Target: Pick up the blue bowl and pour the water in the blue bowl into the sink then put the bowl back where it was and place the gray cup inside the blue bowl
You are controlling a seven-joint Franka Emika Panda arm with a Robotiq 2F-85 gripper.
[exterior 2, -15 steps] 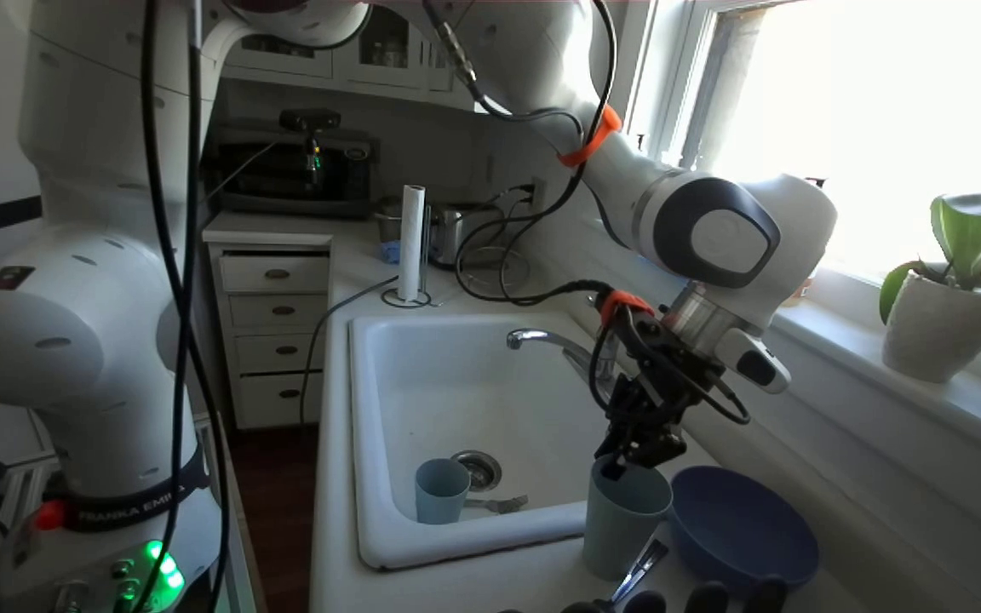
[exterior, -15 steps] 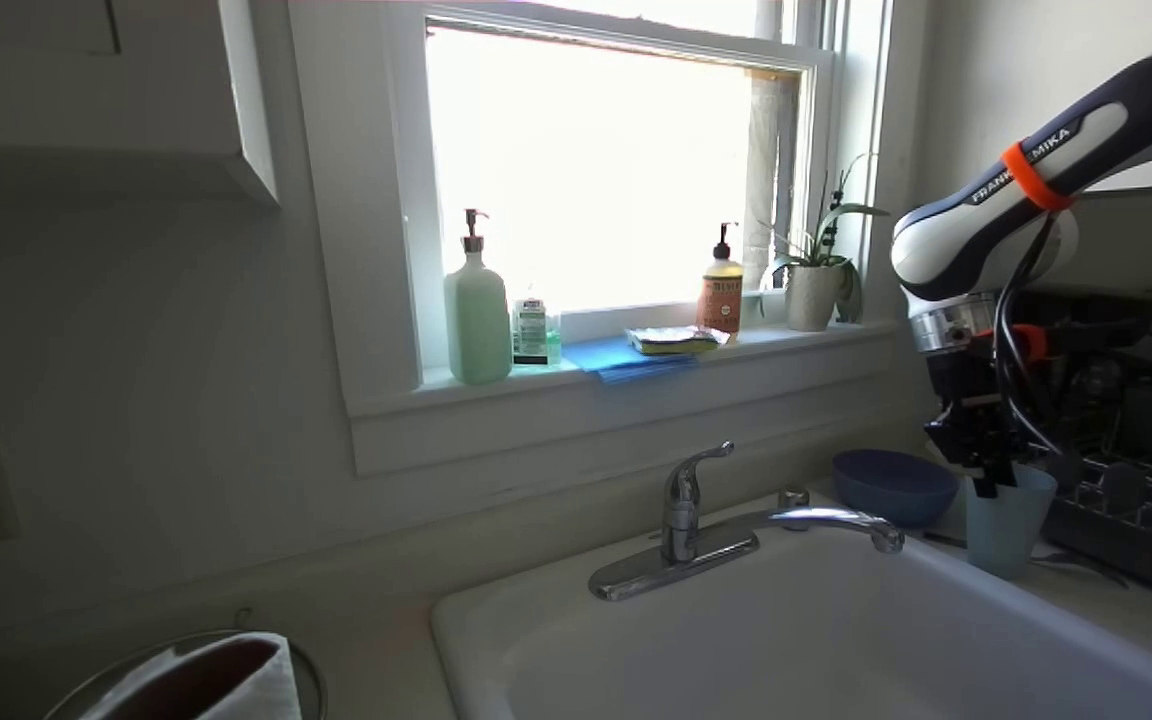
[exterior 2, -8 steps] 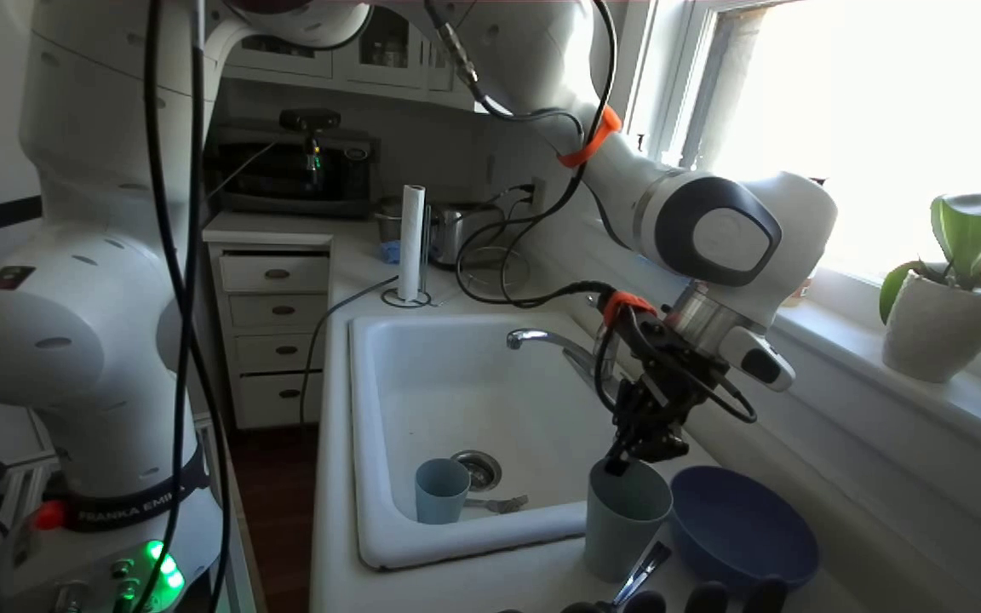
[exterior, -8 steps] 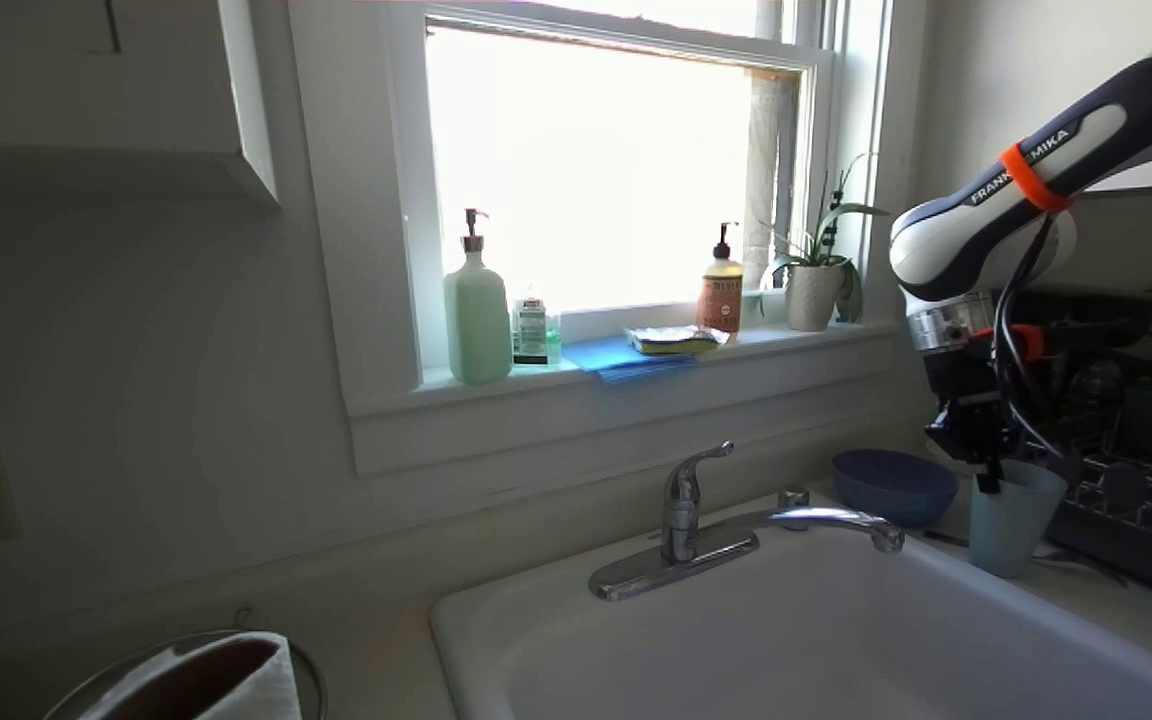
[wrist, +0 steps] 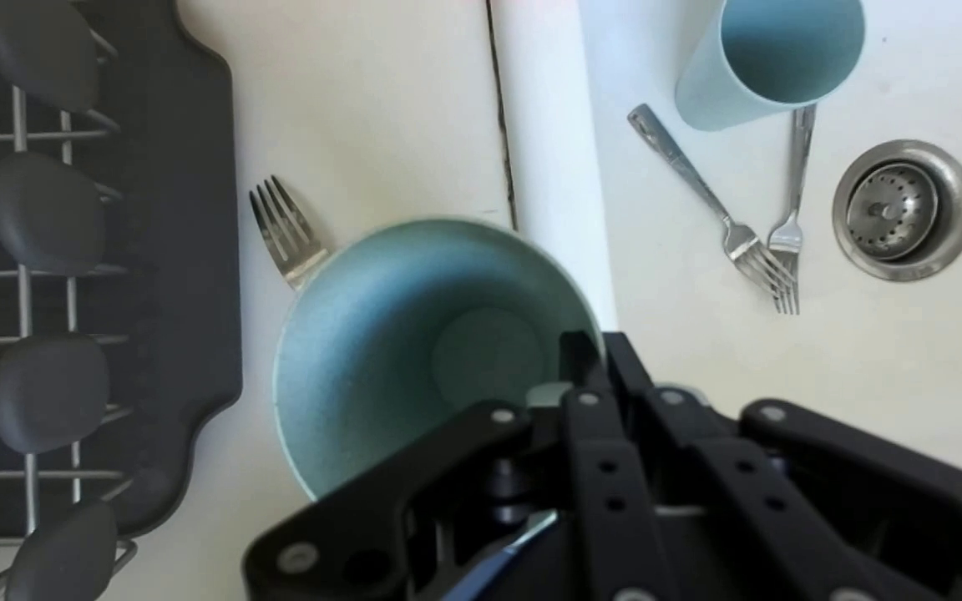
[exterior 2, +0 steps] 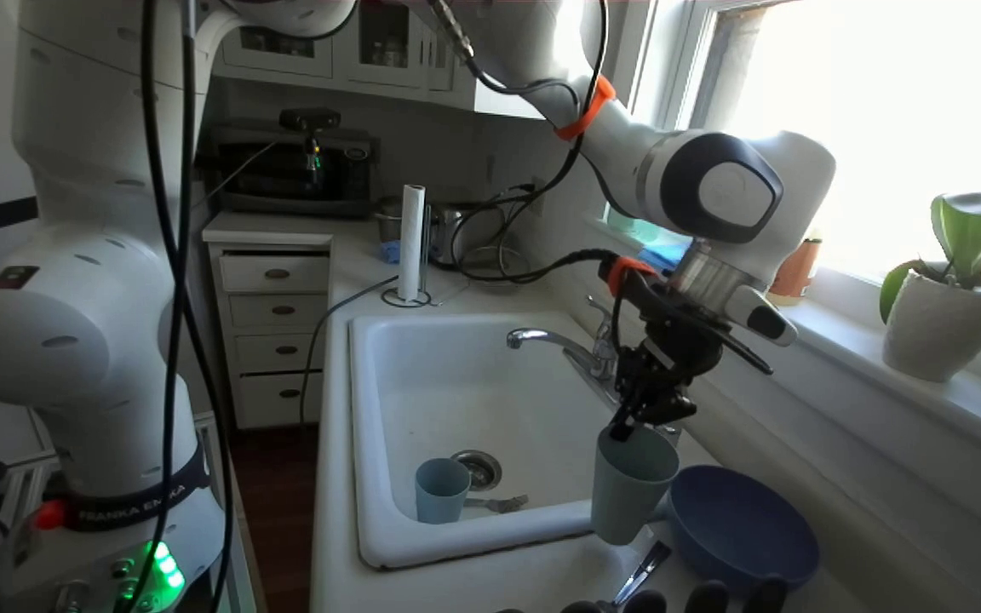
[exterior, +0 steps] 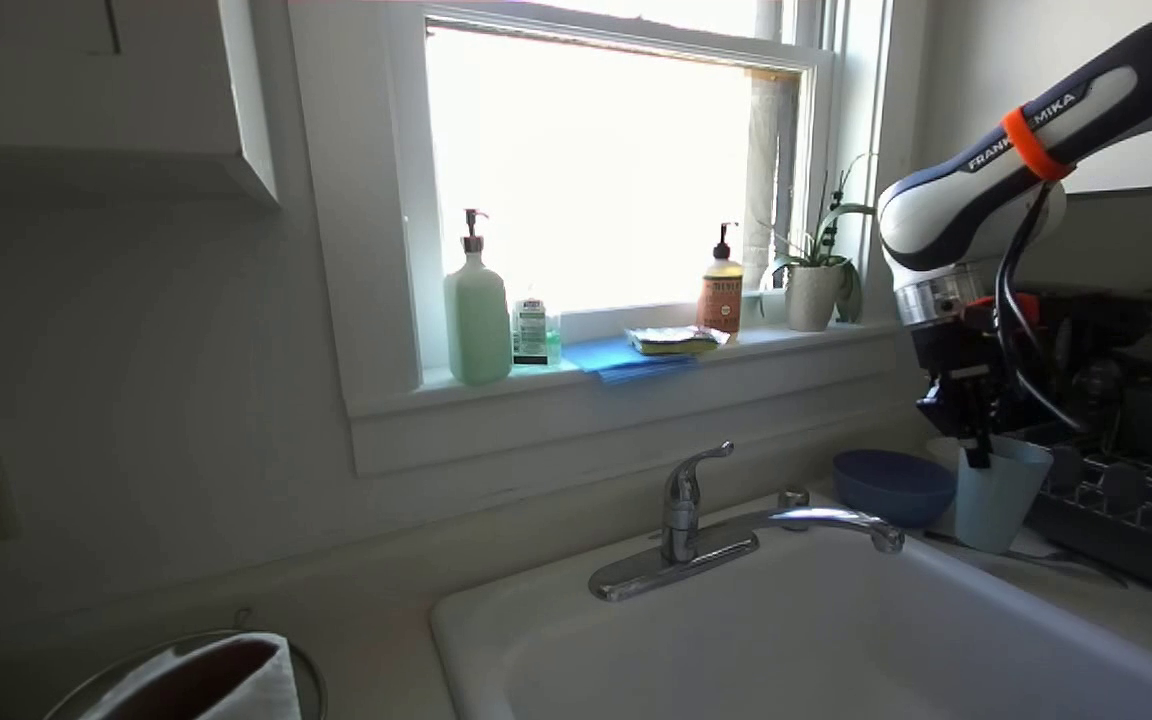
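1. Wrist view: The gripper (wrist: 604, 351), jaws clamped on the rim, holds the gray cup (wrist: 381, 334) beside the sink (wrist: 882, 359), the final stage apparently under way. Smooth, tapered walls meet a round base.
2. In an exterior view: The blue bowl (exterior 2: 742, 524), round and matte, rests on the counter (exterior 2: 499, 581) beside the sink, suggesting pouring and return are done; any water is indiscernible.
3. In an exterior view: The cup hangs at the sink's edge, past its curved chrome faucet (exterior: 681, 530); setting it inside the bowl appears all that is left.
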